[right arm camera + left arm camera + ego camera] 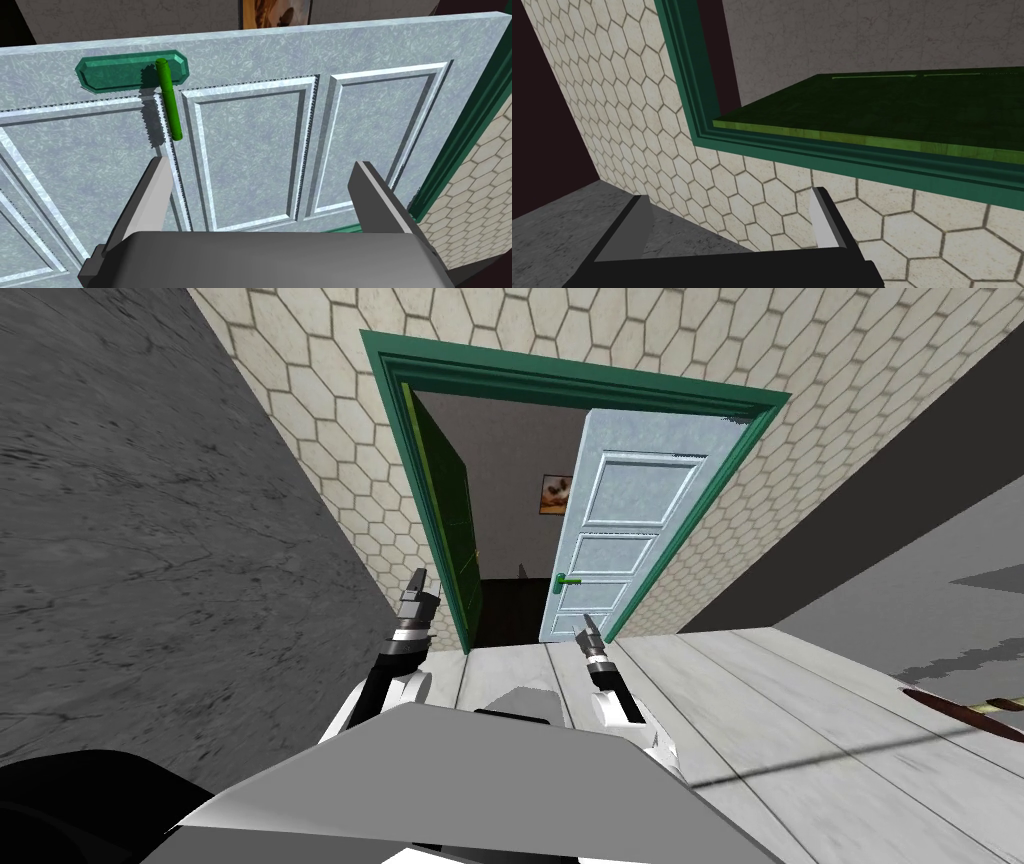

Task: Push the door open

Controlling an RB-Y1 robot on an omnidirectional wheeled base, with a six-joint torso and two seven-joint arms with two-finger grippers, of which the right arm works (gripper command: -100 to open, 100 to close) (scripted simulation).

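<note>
The pale blue-grey door stood on the right side of a doorway with a dark green frame. It had sunken panels with light edges. It was swung a little way in and did not sit flat in the frame. A bright green handle stuck out from a green plate near the door's free edge.

The right jaws were wide apart and pointed straight at this door, close to it. In the head view they were a bit lower than the handle. One of the right fingers sat near the tip of the handle. I could not tell if either finger touched the door.

On the left side of the doorway, a dark green door was swung far open into the next room. The left jaws were apart too. The left fingers were held up near a wall of pale six-sided tiles, just beside the frame's left post.

Through the gap between the two doors, a small picture hung on the far wall. It was too small to make out. A rough grey wall ran along the left. Pale floor boards lay on the right.
</note>
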